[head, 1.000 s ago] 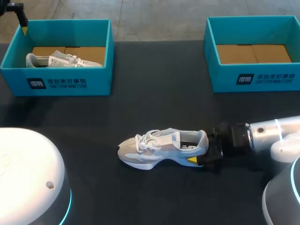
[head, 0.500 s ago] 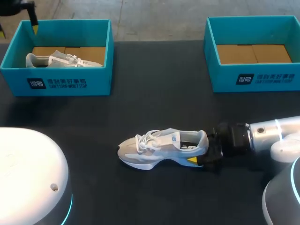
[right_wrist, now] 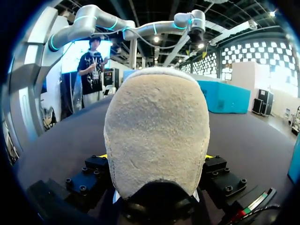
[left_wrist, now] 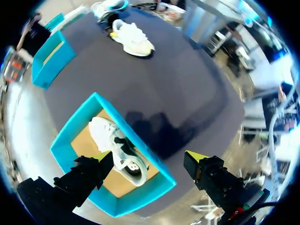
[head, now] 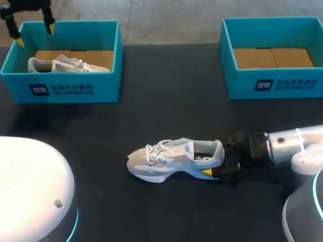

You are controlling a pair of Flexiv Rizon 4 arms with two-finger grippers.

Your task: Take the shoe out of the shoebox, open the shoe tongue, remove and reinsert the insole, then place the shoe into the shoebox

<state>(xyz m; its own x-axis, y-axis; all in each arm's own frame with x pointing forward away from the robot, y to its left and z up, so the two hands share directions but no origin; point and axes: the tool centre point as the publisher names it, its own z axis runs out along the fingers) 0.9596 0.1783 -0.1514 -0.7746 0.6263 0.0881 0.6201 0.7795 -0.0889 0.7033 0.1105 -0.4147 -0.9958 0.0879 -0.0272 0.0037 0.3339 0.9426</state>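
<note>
- Shoe (head: 171,160): pale grey and white, laced. It stands upright on its sole near the middle of the counter (head: 166,106), well apart from both boxes. The toe points to the left side and the heel to the right arm (head: 295,143).
- Right jaws: clamped on the shoe's heel, low by the sole, with one yellow tip on each side. In the right wrist view the heel fills the space between them.
- Left box (head: 106,88): teal and open, at the counter's far left. It holds a second shoe (head: 63,64) lying on a brown cardboard floor.
- Right box (head: 237,85): teal and open, at the counter's far right, with a brown cardboard floor showing.
- Left jaws: apart and gripping nothing, hanging above the far left corner of the left box. In the left wrist view the second shoe lies below them.
</note>
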